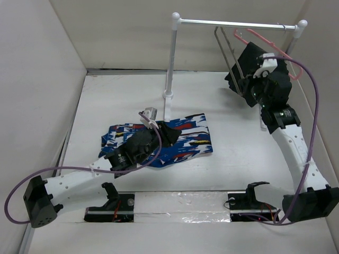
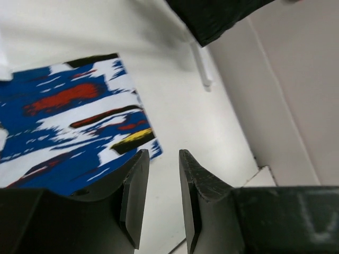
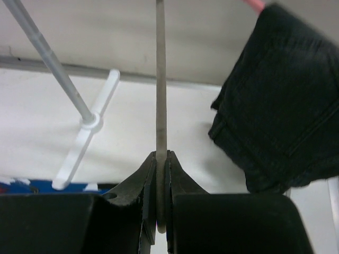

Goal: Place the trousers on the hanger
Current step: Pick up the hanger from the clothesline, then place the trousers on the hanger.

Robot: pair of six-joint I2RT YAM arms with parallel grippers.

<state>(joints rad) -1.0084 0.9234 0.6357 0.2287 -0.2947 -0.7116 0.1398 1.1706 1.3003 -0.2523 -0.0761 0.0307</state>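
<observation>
The white table [image 1: 238, 159] spreads under both arms. The white clothes rack [image 1: 172, 58] stands on it, beyond the left gripper [image 2: 163, 159]. Its top rail runs above the right gripper [image 3: 162, 159].

The trousers [image 1: 190, 140] lie folded flat on the table directly under the left gripper, with printed cloth showing on either side of it in the top view. In the left wrist view the print fills the area to the left of the fingers [image 2: 135, 196], and its near corner ends just beside the left fingertip. Bare table shows through the gap and off to the right. That gripper's fingers stand a narrow gap apart with nothing between them. The tips do not touch the cloth.

A black cloth [image 3: 286, 116] hangs just to the right of the right gripper, close to it but apart from the fingers. It hangs on a pink hanger [image 1: 259, 38], which hooks over the rail above that gripper.

The hanger [image 3: 160, 79] hangs from the right gripper. One of its thin grey wires runs straight up out of the right gripper, whose two fingers are pressed together on it and pinch the wire between their pads. The black cloth is on one side of the wire and the rack's post and foot are on the other.
</observation>
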